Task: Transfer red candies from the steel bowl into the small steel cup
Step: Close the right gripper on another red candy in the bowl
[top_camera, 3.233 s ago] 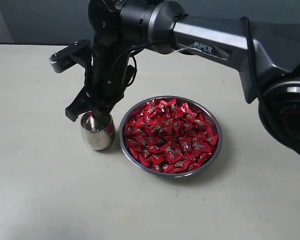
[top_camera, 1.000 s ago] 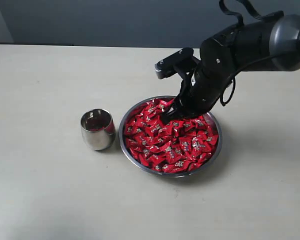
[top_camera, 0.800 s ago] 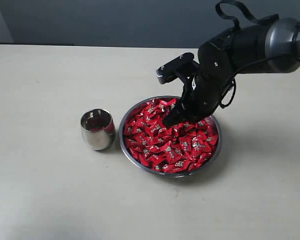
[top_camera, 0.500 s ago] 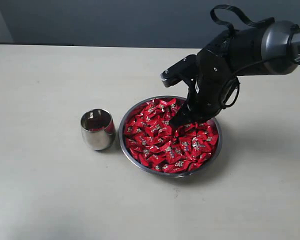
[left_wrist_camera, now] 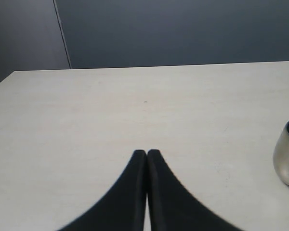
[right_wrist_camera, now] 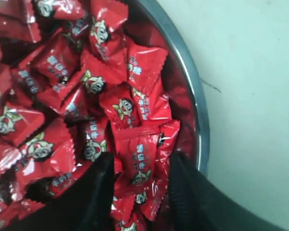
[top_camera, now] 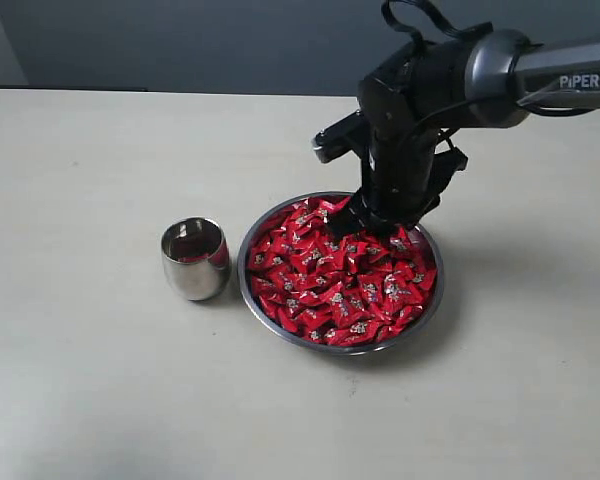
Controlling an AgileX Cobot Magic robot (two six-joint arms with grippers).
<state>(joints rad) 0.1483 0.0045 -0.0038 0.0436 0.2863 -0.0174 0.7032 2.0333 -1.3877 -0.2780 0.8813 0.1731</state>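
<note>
Red candies (top_camera: 340, 275): heaped in the steel bowl (top_camera: 242, 272), filling it close to the rim; red also shows inside the small steel cup (top_camera: 194, 258), candy or reflection not told, which stands on the counter (top_camera: 100, 380) just beside the bowl. Right fingers (right_wrist_camera: 185, 192): spread, tips down among the candies at the bowl's rim on the side away from the cup; one candy (right_wrist_camera: 139, 151) lies between them, its long axis running along the fingers, so a close would likely pinch across its short width. Left fingers (left_wrist_camera: 135, 192): pressed together, empty, over bare counter well apart from the bowl; right arm is much the nearer
</note>
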